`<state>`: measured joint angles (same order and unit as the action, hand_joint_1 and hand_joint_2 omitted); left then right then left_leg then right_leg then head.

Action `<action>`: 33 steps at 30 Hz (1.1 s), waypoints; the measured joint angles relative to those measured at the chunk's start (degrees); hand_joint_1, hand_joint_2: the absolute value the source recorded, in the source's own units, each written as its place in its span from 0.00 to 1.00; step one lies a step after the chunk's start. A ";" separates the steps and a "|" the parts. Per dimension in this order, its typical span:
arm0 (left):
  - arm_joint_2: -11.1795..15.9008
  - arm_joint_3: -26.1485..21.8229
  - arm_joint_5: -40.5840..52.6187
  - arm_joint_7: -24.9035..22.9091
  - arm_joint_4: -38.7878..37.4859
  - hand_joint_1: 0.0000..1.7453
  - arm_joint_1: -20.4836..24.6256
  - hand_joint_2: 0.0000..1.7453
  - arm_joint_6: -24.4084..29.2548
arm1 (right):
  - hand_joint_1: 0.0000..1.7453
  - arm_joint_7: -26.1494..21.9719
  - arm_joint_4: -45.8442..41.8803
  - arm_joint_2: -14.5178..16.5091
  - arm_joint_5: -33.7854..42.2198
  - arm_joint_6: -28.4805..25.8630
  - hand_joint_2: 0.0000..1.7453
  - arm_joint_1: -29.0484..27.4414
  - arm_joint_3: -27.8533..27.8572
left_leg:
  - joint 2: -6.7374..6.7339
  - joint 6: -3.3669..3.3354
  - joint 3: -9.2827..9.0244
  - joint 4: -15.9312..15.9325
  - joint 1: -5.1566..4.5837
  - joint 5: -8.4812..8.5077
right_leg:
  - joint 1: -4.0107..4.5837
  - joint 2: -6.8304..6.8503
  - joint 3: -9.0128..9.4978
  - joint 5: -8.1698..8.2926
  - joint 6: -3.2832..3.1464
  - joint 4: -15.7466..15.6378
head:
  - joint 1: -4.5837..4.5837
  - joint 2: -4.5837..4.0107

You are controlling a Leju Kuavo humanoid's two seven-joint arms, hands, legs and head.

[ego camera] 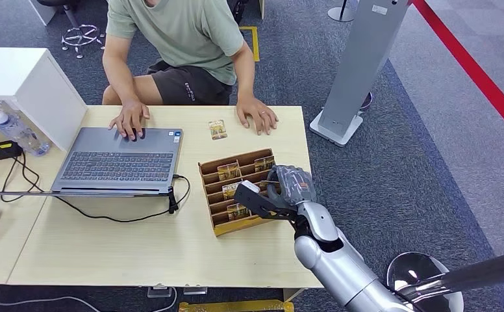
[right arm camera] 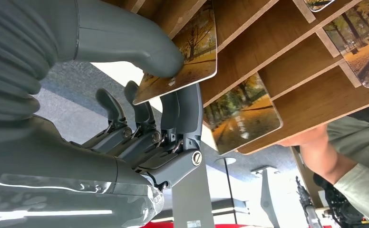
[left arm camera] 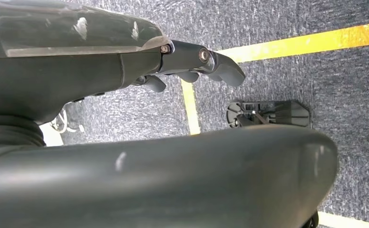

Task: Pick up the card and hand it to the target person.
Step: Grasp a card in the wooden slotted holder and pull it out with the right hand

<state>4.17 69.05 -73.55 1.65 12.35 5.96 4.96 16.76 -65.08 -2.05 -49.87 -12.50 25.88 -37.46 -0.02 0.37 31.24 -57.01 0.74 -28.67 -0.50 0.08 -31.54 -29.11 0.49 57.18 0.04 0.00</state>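
The right hand [ego camera: 293,184] sits at the near right corner of the rack [ego camera: 210,170], and the right wrist view shows it pinching a card [right arm camera: 192,57]: the thumb [right arm camera: 140,45] presses on the printed face and a finger lies behind the card's back, the remaining fingers curled loosely beside it. The card is still at its slot, its far part running in under a wooden divider, so it lies directly in the hand's grasp and touches both thumb and finger.

Just beyond the hand, a second card [right arm camera: 242,114] stands in the next slot, and a third card [right arm camera: 365,52] stands further along the rack. In the head view more cards lean in the slots to the hand's left. Farther out, past the rack, a loose card [ego camera: 217,129] lies flat on the table [ego camera: 139,247], between the person's hands [ego camera: 257,116]. The person sits across the table, one hand on the laptop [ego camera: 119,162], well to the left of the right hand.

The left hand [left arm camera: 192,61] hangs over the carpet [left arm camera: 277,76] with its fingers extended, holding nothing.
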 joint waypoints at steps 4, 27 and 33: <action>0.00 0.01 0.00 -0.11 0.00 0.00 0.01 0.00 -0.07 | 0.84 -0.02 -0.01 0.00 0.13 0.06 1.00 0.01 0.00 | 0.00 0.00 0.00 0.00 0.00 0.00 | 0.00 0.00 0.00 0.00 0.00 0.00 | 0.00 0.00; 0.04 0.02 -0.55 -0.07 0.00 0.00 -0.01 0.00 0.06 | 0.83 -1.34 -6.49 -0.07 0.10 1.16 1.00 0.17 0.00 | 0.00 0.00 0.02 0.00 0.00 0.00 | 0.00 0.00 -0.01 0.00 0.00 0.01 | 0.01 0.00; 0.04 0.02 -0.43 0.42 0.00 0.00 -0.02 0.00 0.20 | 0.83 -1.80 -13.36 -0.16 0.08 1.87 1.00 1.97 0.00 | 0.00 0.00 0.01 0.00 0.00 0.00 | 0.00 0.00 -0.01 0.00 0.00 0.01 | 0.00 0.00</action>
<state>4.22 69.07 -73.98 2.07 12.35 5.94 5.16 14.96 -78.44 -2.21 -49.79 -10.62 27.84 -37.46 -0.03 0.37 31.25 -57.01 0.74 -28.67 -0.50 0.08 -31.55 -29.11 0.49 57.19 0.04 0.00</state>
